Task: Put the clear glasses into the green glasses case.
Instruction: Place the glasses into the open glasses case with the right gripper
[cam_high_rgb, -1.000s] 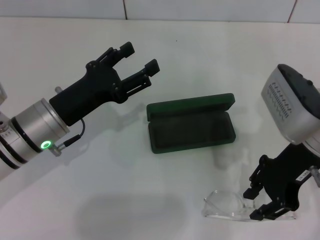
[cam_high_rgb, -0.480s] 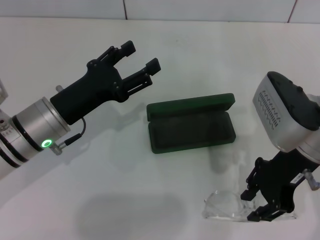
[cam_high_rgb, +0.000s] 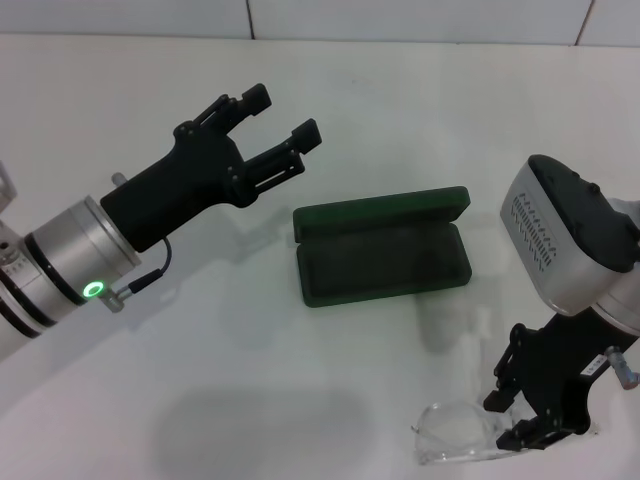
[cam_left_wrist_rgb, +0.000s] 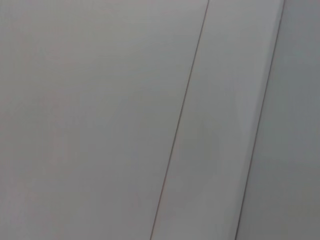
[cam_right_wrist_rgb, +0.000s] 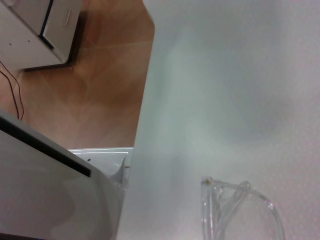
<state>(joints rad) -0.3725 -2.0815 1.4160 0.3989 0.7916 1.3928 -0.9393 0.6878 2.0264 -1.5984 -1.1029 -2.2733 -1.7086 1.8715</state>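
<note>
The right gripper (cam_high_rgb: 533, 418), part open at the glasses (cam_high_rgb: 462, 440), is nearer; the open case (cam_high_rgb: 385, 257) lies up-left of it, long axis sideways.

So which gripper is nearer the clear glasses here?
Right. The right gripper is at the clear glasses, at their middle; the left gripper hovers far off, beyond the green glasses case.

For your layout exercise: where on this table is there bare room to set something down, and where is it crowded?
Bare: the table in front of the case, left of the glasses; also the far strip behind the case. Crowded: the near right corner, where the right gripper meets the glasses. The left gripper hangs left of the case.
</note>
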